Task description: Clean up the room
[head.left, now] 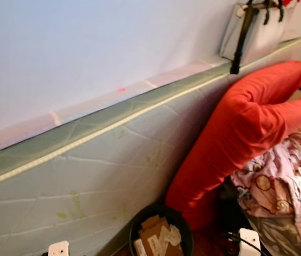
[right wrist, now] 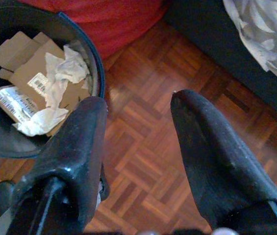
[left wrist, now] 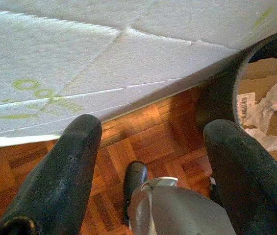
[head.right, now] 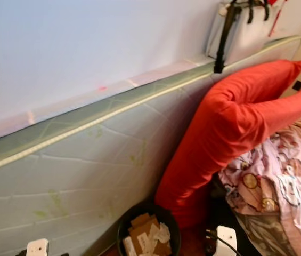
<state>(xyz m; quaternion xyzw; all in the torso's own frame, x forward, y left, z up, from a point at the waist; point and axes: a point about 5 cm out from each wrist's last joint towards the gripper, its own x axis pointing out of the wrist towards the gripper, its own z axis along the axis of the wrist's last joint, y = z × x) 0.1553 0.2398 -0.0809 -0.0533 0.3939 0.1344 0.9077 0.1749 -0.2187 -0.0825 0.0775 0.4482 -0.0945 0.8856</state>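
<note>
1. The left gripper (left wrist: 150,147) hangs low over the wooden floor (left wrist: 143,132). Its two black fingers (left wrist: 64,171) are spread wide apart. Nothing is between them and they touch nothing.
2. The right gripper (right wrist: 138,127) also hangs over the floor. Its fingers are spread wide too, and they are empty.
3. A round black trash bin (head.left: 161,213) stands on the floor between the two grippers, near both.
4. The bin holds pieces of brown cardboard (right wrist: 25,68), crumpled white paper (right wrist: 62,73) and a label with a barcode (right wrist: 11,100).
5. A small dark thing (left wrist: 134,178) sits on the floor under the left gripper. It is too blurry to tell what it is.
6. Just behind the bin, a big mattress (head.left: 75,176) stands on its long edge and leans on the white wall (head.left: 86,48). It is pale with green marks and a green border, and it seems to touch the bin's rim.
7. A long red pillow (head.left: 235,133) leans against the mattress, with its low end on the floor right beside the bin.
8. To the robot's right of the pillow lies a pink blanket (head.left: 289,176) with cartoon pictures. A grey leaf-print cloth (right wrist: 265,34) hangs below it.
9. Farthest away, a white bag (head.left: 257,32) with black straps sits on the top edge of the mattress against the wall.
</note>
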